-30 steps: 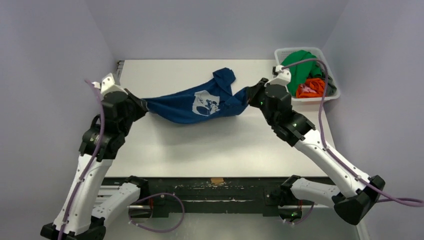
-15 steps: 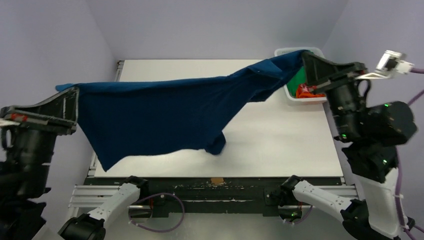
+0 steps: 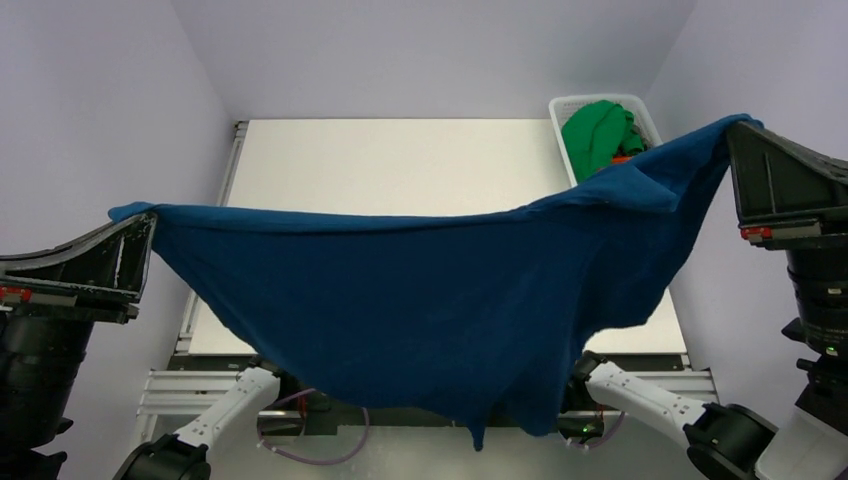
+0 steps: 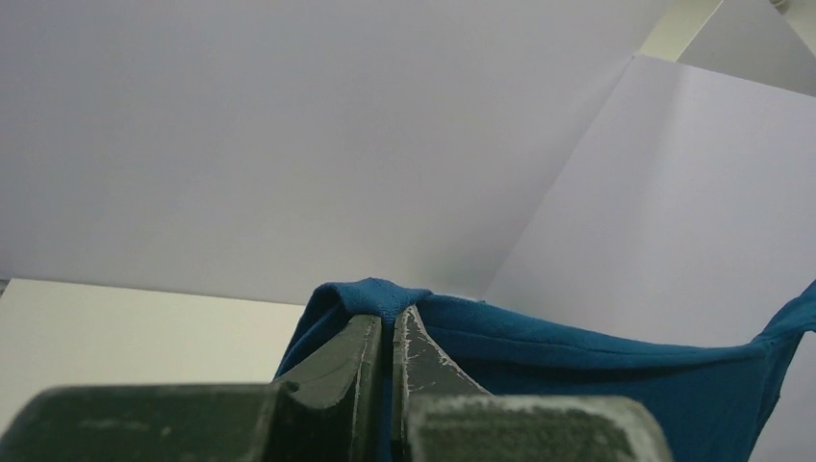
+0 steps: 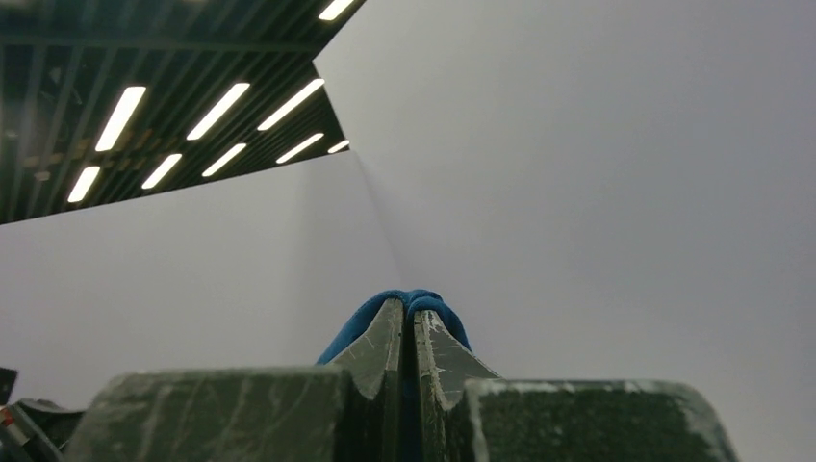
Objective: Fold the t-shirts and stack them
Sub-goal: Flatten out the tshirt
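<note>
The navy blue t-shirt (image 3: 430, 320) hangs spread wide, high above the table, stretched between both grippers; its print does not show. My left gripper (image 3: 145, 222) is shut on one corner of it at the left; in the left wrist view (image 4: 390, 313) cloth bunches over the closed tips. My right gripper (image 3: 735, 130) is shut on the other corner at the right; it also shows in the right wrist view (image 5: 412, 306). A green t-shirt (image 3: 595, 135) and a bit of an orange one (image 3: 622, 158) lie in the basket. A bit of the dark grey shirt shows there too.
The white slotted basket (image 3: 575, 103) stands at the table's far right corner. The white table (image 3: 400, 165) shows behind the hanging shirt, which hides its near half. Purple-grey walls enclose the left, back and right.
Both grippers lifted the shirt from the table, pulled it wide apart and rose toward the camera. The shirt now hangs lower and fuller, covering the table's near edge.
</note>
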Robot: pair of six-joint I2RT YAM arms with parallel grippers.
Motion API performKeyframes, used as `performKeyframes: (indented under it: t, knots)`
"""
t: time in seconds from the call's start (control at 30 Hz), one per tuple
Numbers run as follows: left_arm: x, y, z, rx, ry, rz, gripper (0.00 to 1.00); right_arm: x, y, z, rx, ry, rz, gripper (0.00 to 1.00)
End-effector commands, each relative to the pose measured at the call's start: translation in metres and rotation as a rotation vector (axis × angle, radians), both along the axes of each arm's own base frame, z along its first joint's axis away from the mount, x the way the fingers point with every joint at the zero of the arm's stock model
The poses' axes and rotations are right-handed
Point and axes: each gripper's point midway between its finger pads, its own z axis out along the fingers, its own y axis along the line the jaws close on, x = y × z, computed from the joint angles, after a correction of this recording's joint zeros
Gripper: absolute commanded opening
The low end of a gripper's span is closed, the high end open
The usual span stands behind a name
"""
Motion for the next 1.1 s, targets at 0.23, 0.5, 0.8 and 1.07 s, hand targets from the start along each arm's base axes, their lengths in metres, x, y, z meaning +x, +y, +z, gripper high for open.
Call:
performKeyframes:
  t: [0.23, 0.5, 0.8, 1.07]
  knots:
    - [0.13, 0.014, -0.088, 0.062, 0.333, 0.294, 0.0, 0.158, 0.014, -0.089, -0.124, 0.324, -0.499, 0.0]
    - [0.28, 0.04, -0.269, 0.097, 0.783, 0.579, 0.0, 0.271, 0.021, -0.228, -0.239, 0.573, -0.947, 0.0]
    - [0.418, 0.039, -0.401, 0.21, 1.075, 0.598, 0.0, 0.406, 0.057, -0.374, -0.376, 0.784, -0.873, 0.0]
    - [0.492, 0.045, -0.462, 0.205, 1.185, 0.59, 0.04, 0.491, 0.066, -0.458, -0.448, 0.872, -0.954, 0.0]
